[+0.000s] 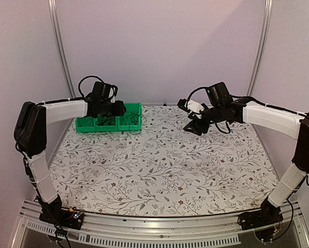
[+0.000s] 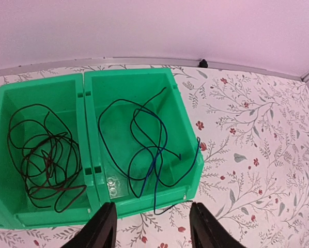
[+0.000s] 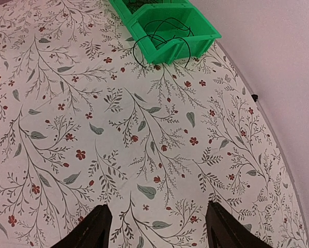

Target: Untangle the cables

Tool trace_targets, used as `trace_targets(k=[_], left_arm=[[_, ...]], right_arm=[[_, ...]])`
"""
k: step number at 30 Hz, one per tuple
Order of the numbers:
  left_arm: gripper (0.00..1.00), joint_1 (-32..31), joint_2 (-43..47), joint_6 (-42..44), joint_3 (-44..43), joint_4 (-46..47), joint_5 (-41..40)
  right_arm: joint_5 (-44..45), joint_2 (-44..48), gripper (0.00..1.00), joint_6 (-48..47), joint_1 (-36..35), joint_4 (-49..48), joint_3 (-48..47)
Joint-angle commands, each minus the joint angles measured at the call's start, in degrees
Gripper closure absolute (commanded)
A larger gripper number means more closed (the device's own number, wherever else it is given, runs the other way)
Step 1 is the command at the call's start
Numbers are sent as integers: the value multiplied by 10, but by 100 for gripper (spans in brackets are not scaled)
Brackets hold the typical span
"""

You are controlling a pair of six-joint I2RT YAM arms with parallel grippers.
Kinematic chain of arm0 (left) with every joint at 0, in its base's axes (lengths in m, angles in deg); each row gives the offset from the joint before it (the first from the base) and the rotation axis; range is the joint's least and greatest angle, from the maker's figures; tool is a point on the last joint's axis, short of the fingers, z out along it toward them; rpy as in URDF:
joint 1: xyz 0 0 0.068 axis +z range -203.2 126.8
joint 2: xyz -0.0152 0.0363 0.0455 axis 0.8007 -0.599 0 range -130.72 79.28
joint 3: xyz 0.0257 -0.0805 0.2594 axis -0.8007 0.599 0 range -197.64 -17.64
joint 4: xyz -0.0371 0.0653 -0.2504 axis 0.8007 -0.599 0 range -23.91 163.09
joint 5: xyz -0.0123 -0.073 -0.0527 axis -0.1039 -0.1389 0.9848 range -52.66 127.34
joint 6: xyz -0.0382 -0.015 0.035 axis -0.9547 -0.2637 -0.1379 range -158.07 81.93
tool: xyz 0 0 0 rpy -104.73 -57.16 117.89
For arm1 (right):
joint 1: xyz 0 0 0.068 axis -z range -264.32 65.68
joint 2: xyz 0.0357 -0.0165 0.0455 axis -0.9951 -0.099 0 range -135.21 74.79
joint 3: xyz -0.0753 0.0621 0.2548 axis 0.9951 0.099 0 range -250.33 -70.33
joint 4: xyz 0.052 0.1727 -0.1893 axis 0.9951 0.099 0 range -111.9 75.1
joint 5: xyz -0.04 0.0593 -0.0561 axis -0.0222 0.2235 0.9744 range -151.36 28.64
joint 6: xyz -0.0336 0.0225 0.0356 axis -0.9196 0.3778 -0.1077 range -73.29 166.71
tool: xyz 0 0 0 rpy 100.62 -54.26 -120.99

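I see L tool (image 2: 152, 227) fingers apart, empty, over green bins (image 2: 88, 129); leftmost bin cut off by frame. The cables (image 2: 46, 157) lie in both bins, one loop over front wall; plugs too small to tell. R tool (image 3: 159, 227) spread, empty, above bench (image 3: 118, 144).

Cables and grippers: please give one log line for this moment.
cables: in two green bins | left gripper: open, above bins | right gripper: open, above table
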Motion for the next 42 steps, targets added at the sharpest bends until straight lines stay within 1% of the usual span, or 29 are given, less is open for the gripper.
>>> trace_targets(k=[1,6,11,17,20,22,23,27,30,37,42], left_arm=[[52,-21,-22,-45,48,36,66],[48,-57,-56,-89,65,57,21],[45,-60,-103,-148,52,50,-33],[44,-60,-150,-159,23,45,-55],[45,-60,-164,-160,24,69,-58],[50,-60,-174,-158,27,92,-52],[55,-60,-179,-157,30,117,-49],[85,-62,-182,-153,40,152,-36],[99,-68,-153,-135,60,169,-47],[100,-69,-42,-81,117,199,-73],[100,-63,-14,-65,121,206,-66]], right_arm=[[-14,-8,33,9,3,-2,-17],[-17,-5,33,11,3,0,-13],[-16,-2,33,11,2,7,-13],[-16,4,34,10,3,17,-5],[-15,7,33,10,2,21,-1],[-14,7,33,10,2,23,1],[-13,8,34,10,2,25,3],[-15,8,34,10,2,22,8],[-15,6,34,10,2,15,7],[-14,-7,34,11,2,7,-7],[-17,-13,34,10,1,7,-11]])
